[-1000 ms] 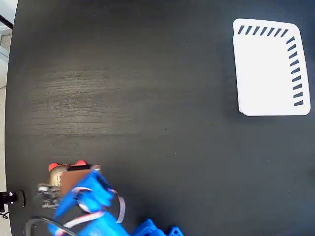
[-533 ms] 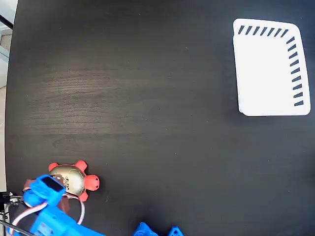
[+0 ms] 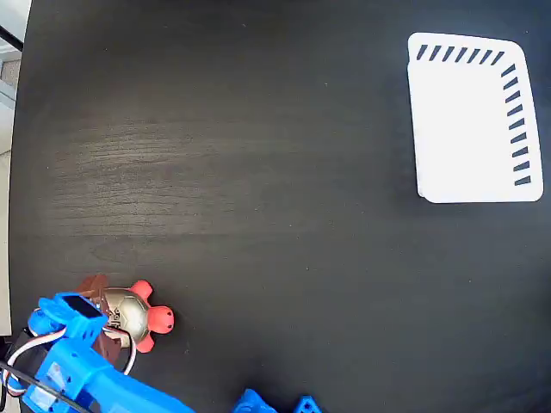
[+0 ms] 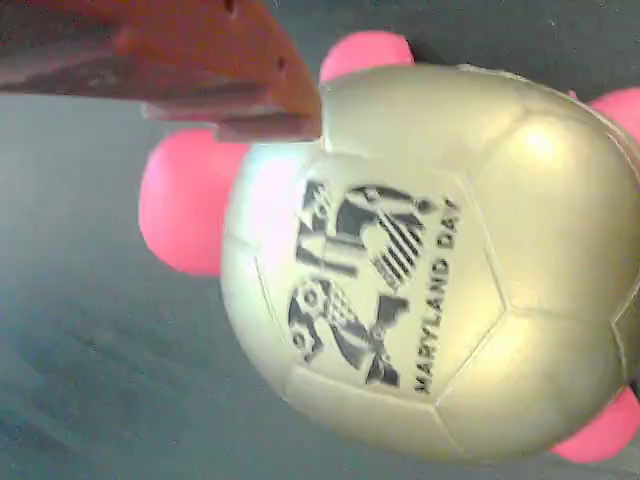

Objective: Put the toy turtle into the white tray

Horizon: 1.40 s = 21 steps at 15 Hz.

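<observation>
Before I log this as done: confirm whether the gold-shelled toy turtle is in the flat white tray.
No, the gold-shelled toy turtle sits on the black table far from the flat white tray.

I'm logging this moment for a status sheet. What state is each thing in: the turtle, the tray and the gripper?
toy turtle: upright on the black table, head toward the picture's right, not in the tray; shell print reads "MARYLAND DAY" in the wrist view.
white tray: empty, flat at top right.
gripper: down at the turtle's left side; open or shut cannot be told.
</observation>
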Each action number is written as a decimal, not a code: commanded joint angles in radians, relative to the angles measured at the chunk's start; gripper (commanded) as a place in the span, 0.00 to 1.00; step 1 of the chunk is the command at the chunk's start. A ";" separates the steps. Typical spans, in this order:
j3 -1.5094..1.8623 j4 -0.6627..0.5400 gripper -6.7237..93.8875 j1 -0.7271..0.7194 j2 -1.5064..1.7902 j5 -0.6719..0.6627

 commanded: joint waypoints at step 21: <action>0.121 -0.186 0.68 -0.051 -0.087 0.133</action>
